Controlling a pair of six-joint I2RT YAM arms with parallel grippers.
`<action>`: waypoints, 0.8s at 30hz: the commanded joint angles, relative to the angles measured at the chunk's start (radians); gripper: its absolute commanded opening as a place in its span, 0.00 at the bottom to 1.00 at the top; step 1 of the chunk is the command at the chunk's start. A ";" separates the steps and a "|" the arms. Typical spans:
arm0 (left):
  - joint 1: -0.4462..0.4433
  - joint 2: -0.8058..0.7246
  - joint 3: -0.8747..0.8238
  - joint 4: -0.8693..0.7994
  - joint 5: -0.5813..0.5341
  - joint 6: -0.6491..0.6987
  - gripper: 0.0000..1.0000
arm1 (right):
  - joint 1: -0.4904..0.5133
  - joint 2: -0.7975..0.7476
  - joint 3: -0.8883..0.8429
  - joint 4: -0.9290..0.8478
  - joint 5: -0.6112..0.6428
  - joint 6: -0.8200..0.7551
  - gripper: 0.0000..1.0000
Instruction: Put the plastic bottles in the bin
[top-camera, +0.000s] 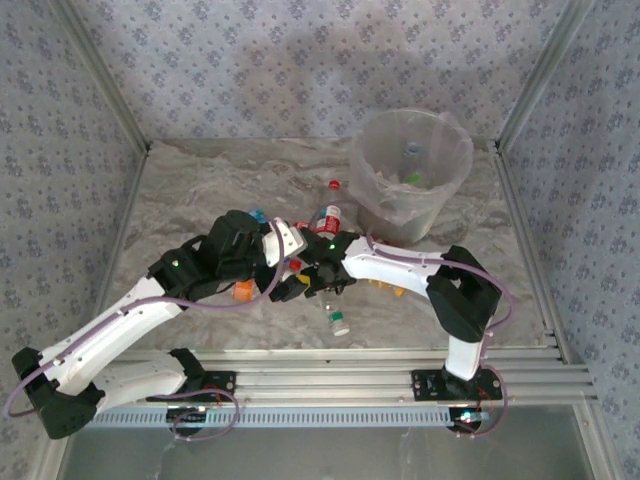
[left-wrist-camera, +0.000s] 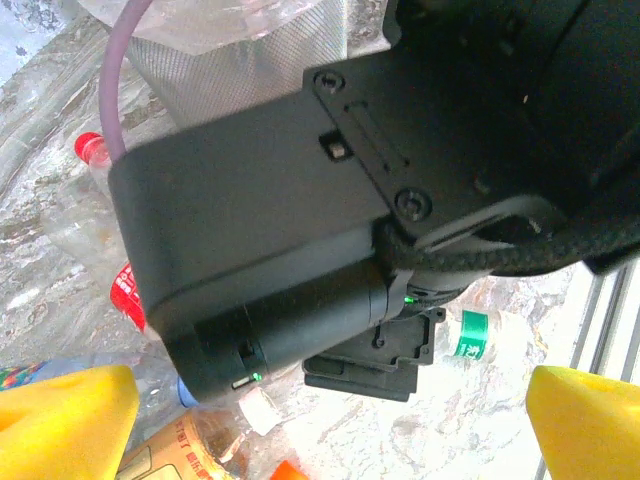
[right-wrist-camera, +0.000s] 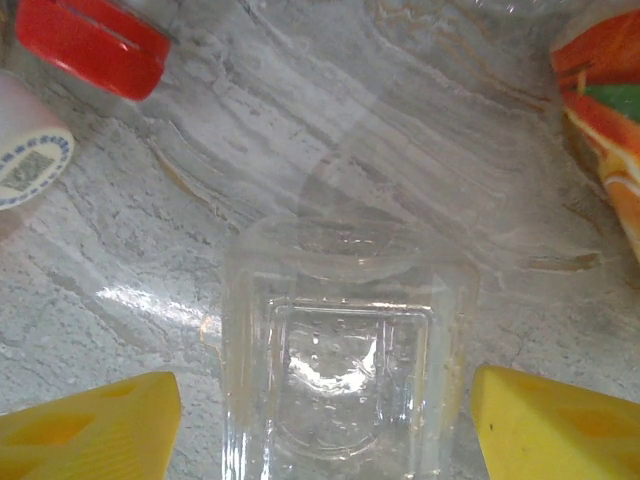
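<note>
The bin (top-camera: 375, 195) is holding some bottles (top-camera: 413, 181). Left jaws are standing wide apart; right jaws are sitting spread around a clear bottle (right-wrist-camera: 350, 350).

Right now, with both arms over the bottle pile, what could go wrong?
1. The right arm's black housing sits just ahead of the open left fingers; the arms could collide.
2. The right fingers straddle a clear bottle without clamping it; it may slip or knock the red-capped bottle nearby.
</note>
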 joint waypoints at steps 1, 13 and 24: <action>-0.002 0.000 -0.006 0.022 0.022 -0.012 1.00 | 0.007 0.034 0.029 -0.039 0.028 0.058 0.77; -0.002 0.005 -0.015 0.047 0.048 -0.026 1.00 | 0.012 0.041 -0.009 0.035 0.005 0.005 0.66; -0.001 -0.022 -0.074 0.257 0.148 -0.118 1.00 | -0.051 -0.227 -0.099 0.081 -0.022 -0.103 0.57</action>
